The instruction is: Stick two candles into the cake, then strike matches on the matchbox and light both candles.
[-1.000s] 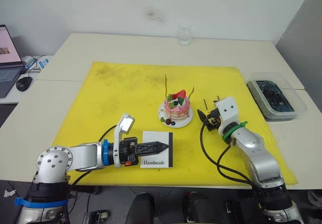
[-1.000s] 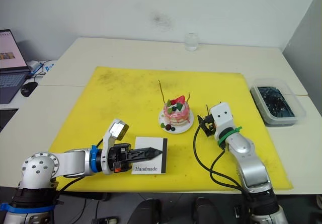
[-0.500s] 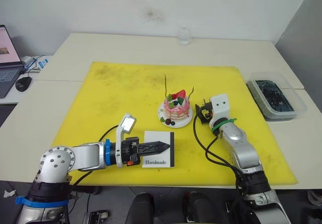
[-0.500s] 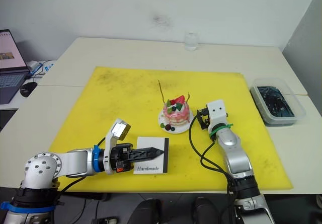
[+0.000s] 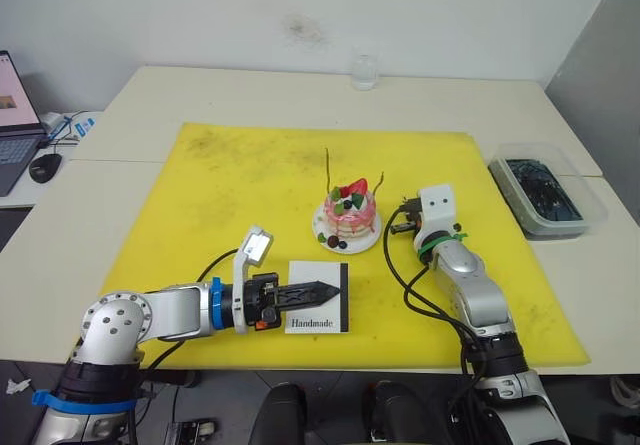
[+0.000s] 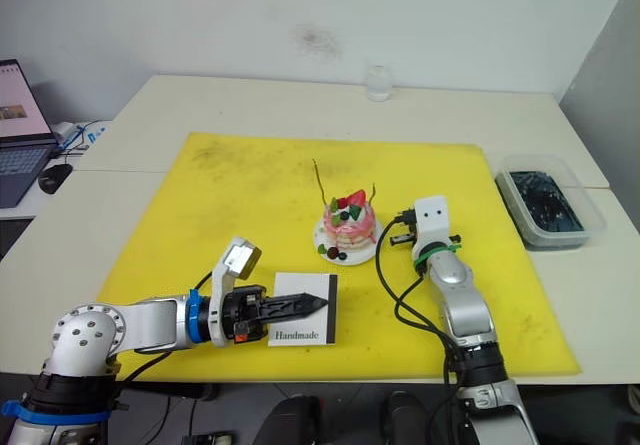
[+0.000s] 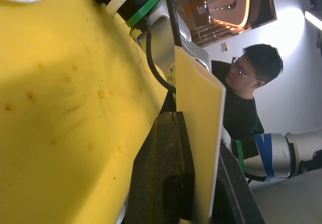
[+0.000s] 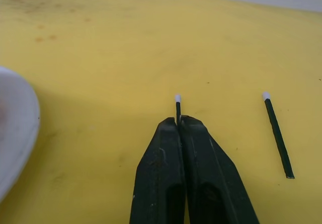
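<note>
Since a second ago, right pincer [image 5: 397, 228] swings toward cake [image 5: 351, 214]. Left wrist view: left pincer [image 7: 193, 183] clamps matchbox [image 7: 200, 128]. Right wrist view: closed on one match [image 8: 177, 106]; light, brittle, best gripped mid-shaft.

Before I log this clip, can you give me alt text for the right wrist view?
The right pincer is shut on a dark match whose white tip pokes out just past the black fingertips, above the yellow mat. A second match lies on the mat nearby, and the rim of the white plate shows at one edge.
</note>
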Robot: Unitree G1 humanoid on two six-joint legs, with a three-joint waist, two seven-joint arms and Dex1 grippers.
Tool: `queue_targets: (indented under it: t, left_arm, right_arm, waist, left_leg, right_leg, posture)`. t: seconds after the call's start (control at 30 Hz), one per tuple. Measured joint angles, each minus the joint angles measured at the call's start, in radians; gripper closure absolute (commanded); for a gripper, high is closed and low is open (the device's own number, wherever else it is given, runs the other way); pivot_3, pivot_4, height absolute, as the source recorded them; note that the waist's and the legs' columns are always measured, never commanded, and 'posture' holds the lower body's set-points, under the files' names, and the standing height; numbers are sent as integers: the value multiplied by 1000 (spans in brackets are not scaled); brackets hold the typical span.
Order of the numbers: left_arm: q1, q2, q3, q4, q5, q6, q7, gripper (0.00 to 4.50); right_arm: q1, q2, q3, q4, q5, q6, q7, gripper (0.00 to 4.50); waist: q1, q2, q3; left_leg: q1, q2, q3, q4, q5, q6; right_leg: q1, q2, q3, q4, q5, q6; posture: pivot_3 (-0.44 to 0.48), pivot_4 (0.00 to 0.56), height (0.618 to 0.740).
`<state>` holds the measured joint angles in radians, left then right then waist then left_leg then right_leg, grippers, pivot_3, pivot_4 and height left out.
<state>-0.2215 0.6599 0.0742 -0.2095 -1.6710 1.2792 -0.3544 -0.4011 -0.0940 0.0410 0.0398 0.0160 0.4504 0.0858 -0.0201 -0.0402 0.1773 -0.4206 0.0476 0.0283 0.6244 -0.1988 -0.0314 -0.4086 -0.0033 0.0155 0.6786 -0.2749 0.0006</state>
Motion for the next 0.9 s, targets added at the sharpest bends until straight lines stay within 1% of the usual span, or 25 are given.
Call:
queue_targets:
  t: [0.07,0.17,0.3,0.43,0.53,0.67,0.7,0.73,0.77,0.9]
  left_arm:
    - [0,4,-1,-4,0,0,0,4500]
    - [-1,4,-4,-10,1,-1,0,4500]
    - [-2,4,-13,-11,4,-1,-1,4500]
    - [-8,1,-26,-10,8,-2,-2,4500]
    - [-12,-7,-31,-7,17,-3,-5,4500]
    - [-24,-20,-43,-5,29,-3,-7,4500]
    - [-26,-21,-46,-4,31,-3,-8,4500]
    - [-28,-23,-48,-1,33,-3,-8,4500]
    - [-28,-24,-48,1,34,-3,-9,4500]
    - [-28,-25,-48,6,38,-3,-10,4500]
  right_arm:
    - [1,5,0,-15,6,17,1,4450]
    - [11,11,-1,-82,16,65,4,4450]
    - [52,4,-6,-256,47,177,17,4450]
    - [117,-39,-24,-474,86,324,38,4450]
    - [180,-71,-23,-600,109,408,57,4450]
    - [187,-79,-9,-621,119,421,65,4450]
    - [181,-66,-6,-604,119,403,63,4088]
    - [169,-53,0,-573,118,385,61,3868]
    - [155,-47,7,-541,116,365,61,3541]
    - [81,-33,22,-393,85,281,45,2051]
  waist:
    - [-2,0,0]
    - [-4,0,0]
    - [-5,0,0]
    - [-3,0,0]
    - [-4,0,0]
    - [-9,0,0]
    - [-10,0,0]
    - [-10,0,0]
    - [-10,0,0]
    - [-10,0,0]
  left_leg:
    - [0,0,0,0,0,0]
    - [0,0,0,0,0,0]
    - [0,0,0,0,0,0]
    - [0,0,0,0,0,0]
    - [0,0,0,0,0,0]
    - [1,0,0,0,0,0]
    - [2,0,0,0,0,0]
    - [2,0,0,0,0,0]
    - [2,0,0,0,0,0]
    - [1,-1,1,0,0,0]
  right_leg:
    - [0,0,0,0,0,0]
    - [0,0,0,0,0,0]
    - [0,0,0,0,0,0]
    - [0,0,-1,0,0,0]
    - [0,0,0,0,0,0]
    - [0,0,0,0,0,1]
    - [0,0,0,0,0,1]
    - [0,0,0,0,0,1]
    - [0,0,0,0,0,1]
    - [0,0,1,0,0,1]
  posture:
    - [0,150,740]
    - [0,150,740]
    - [0,150,740]
    - [0,150,740]
    - [0,150,740]
    - [0,150,740]
    - [0,150,740]
    - [0,150,740]
    - [0,150,740]
    - [0,150,740]
